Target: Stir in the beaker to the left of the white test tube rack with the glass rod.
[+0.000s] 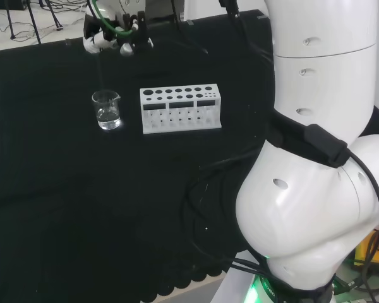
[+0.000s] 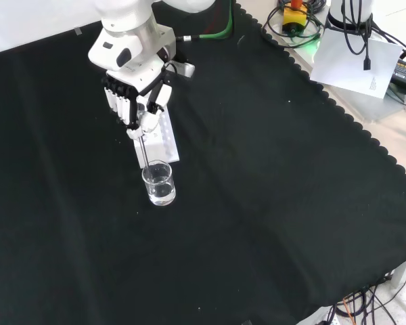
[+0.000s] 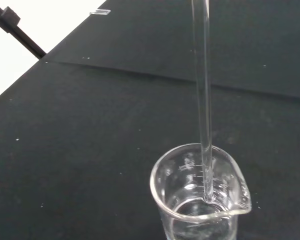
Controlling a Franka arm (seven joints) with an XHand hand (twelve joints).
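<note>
In the front view's upper left, the hand (image 2: 139, 101) had its fingers curled round the top of the glass rod (image 2: 144, 152), which hung upright with its lower end inside the beaker (image 2: 158, 183). In the head view the beaker (image 1: 107, 110), holding clear liquid, stood just left of the white test tube rack (image 1: 180, 108) on the black cloth (image 1: 63, 208).

Place: a robotics lab
Signs: black cloth-covered bench (image 2: 271, 203), clear glass beaker (image 1: 107, 109), white plastic test tube rack (image 1: 180, 108), loose cables (image 2: 365, 27)
</note>
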